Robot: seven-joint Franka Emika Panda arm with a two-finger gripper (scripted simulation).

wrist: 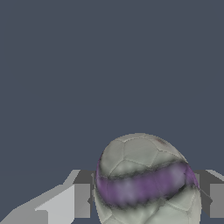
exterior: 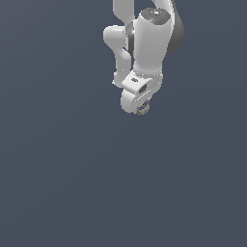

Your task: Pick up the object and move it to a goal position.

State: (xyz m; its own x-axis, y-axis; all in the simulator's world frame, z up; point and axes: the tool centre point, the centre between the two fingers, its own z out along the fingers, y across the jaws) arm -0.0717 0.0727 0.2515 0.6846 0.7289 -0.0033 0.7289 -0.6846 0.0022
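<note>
The object is a tiny grey-white ball (exterior: 142, 109) with a purple band. In the exterior view it peeks out just under my white gripper (exterior: 140, 108), in the upper middle of the picture. In the wrist view the ball (wrist: 144, 179) fills the space between my two fingers (wrist: 81, 199), one on each side and pressed against it. My gripper (wrist: 146, 201) is shut on the ball. The arm's white body hides most of the ball and the fingers in the exterior view.
A plain dark blue-grey surface (exterior: 72, 183) fills both views. No other object or edge shows.
</note>
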